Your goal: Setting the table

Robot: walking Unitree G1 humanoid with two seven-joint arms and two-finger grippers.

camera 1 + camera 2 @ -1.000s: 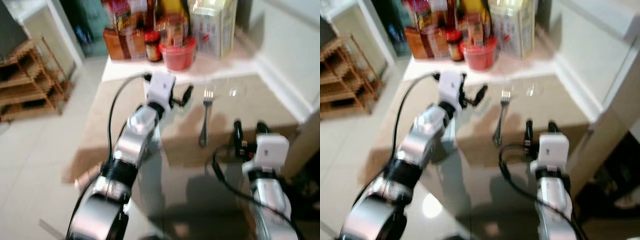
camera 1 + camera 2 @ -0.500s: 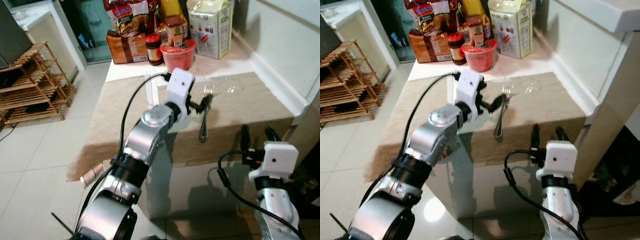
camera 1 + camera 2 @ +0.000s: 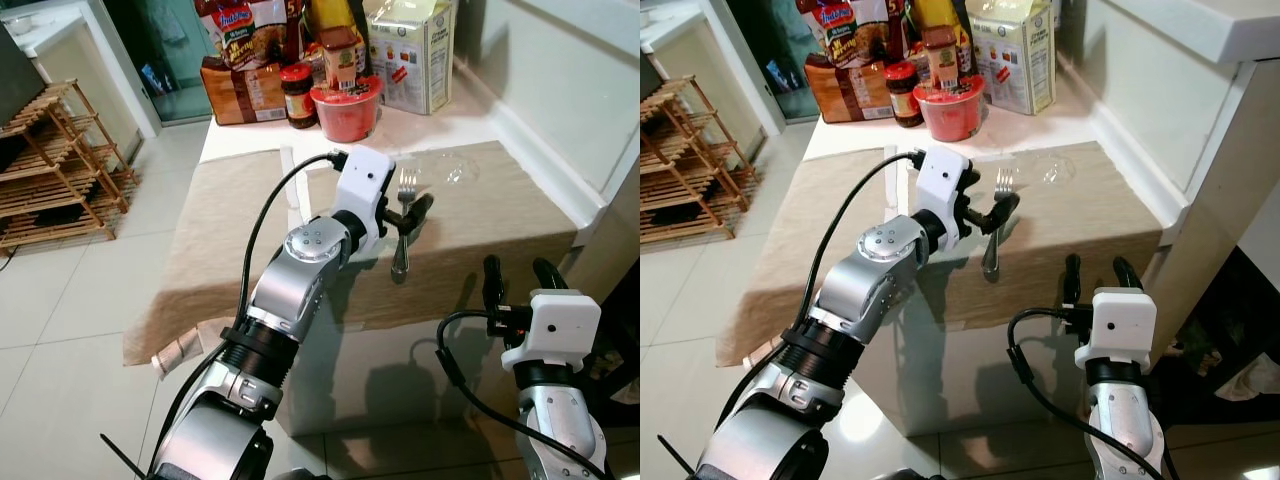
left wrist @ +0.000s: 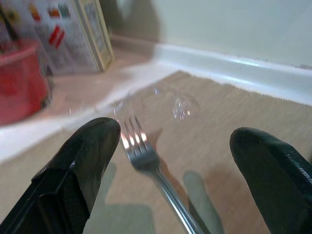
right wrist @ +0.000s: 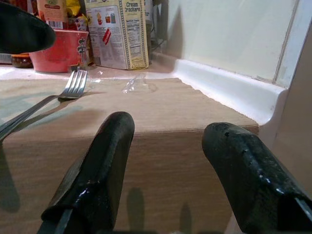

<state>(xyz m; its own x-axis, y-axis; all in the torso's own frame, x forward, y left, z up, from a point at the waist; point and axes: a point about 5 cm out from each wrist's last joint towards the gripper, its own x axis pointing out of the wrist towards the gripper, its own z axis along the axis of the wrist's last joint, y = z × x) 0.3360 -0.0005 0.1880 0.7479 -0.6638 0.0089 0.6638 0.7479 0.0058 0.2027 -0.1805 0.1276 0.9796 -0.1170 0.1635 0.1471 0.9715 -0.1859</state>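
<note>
**Left gripper spread wide over the fork on the table**

Left gripper (image 3: 985, 208) hangs over the middle of the table, its two black fingers (image 4: 85, 156) held far apart with nothing between them but air. In the left wrist view the fork (image 4: 146, 163) lies on the cloth below, its tines closer to one finger than the other; whether that finger touches the fork cannot be told. From the head camera the fork (image 3: 402, 220) lies flat on the beige tablecloth (image 3: 230, 230), tines pointing toward the far end of the table and handle toward the near edge, partly crossed by the gripper's fingers.

Right gripper (image 3: 1095, 277) sits lower, in front of the table's near edge and to the right of the fork, well apart from it. Its fingers (image 5: 100, 170) are also parted and carry nothing.

At the far end of the table stand a red bowl (image 3: 346, 108), a dark jar with a red lid (image 3: 297, 94), a cracker box (image 3: 410, 55) and snack packets (image 3: 243, 50). A bit of clear plastic (image 3: 452, 170) lies on the cloth beyond the fork's tines. A wooden rack (image 3: 55, 170) stands on the tiled floor to the left
</note>
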